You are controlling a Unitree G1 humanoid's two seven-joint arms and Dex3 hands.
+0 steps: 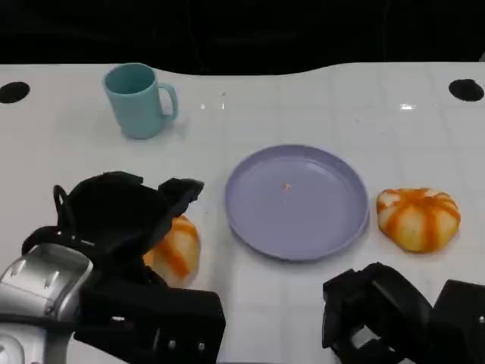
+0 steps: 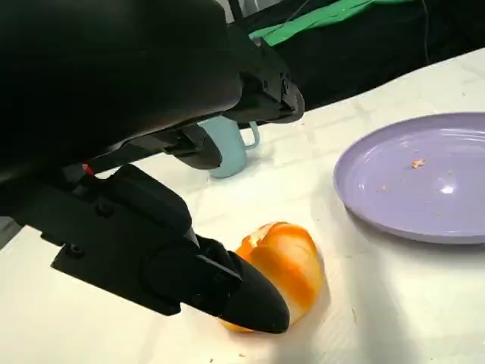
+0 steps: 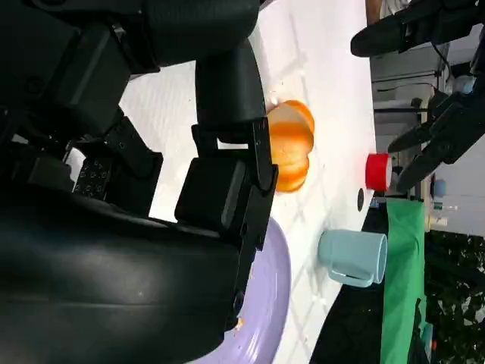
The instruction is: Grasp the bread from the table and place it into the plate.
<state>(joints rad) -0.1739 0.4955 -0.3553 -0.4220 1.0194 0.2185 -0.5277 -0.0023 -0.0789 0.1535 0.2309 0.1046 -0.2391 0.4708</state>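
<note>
Two orange-and-white striped breads lie on the white table. The left bread (image 1: 176,250) (image 2: 286,265) is partly hidden under my left hand (image 1: 121,216) (image 2: 136,227). One lower finger (image 2: 246,299) hovers above its near side, and the other fingers (image 2: 254,95) spread apart above it. The bread rests on the table. The right bread (image 1: 419,218) (image 3: 290,144) lies just right of the lilac plate (image 1: 295,201) (image 2: 417,182) (image 3: 269,303), which holds only crumbs. My right hand (image 1: 390,315) (image 3: 189,189) hovers low at the near edge, short of the right bread, holding nothing.
A light blue mug (image 1: 139,98) (image 2: 227,152) (image 3: 351,258) stands at the back left of the table (image 1: 303,114). Two dark holes (image 1: 466,89) mark the table's far corners. A small red object (image 3: 377,171) sits at the far edge.
</note>
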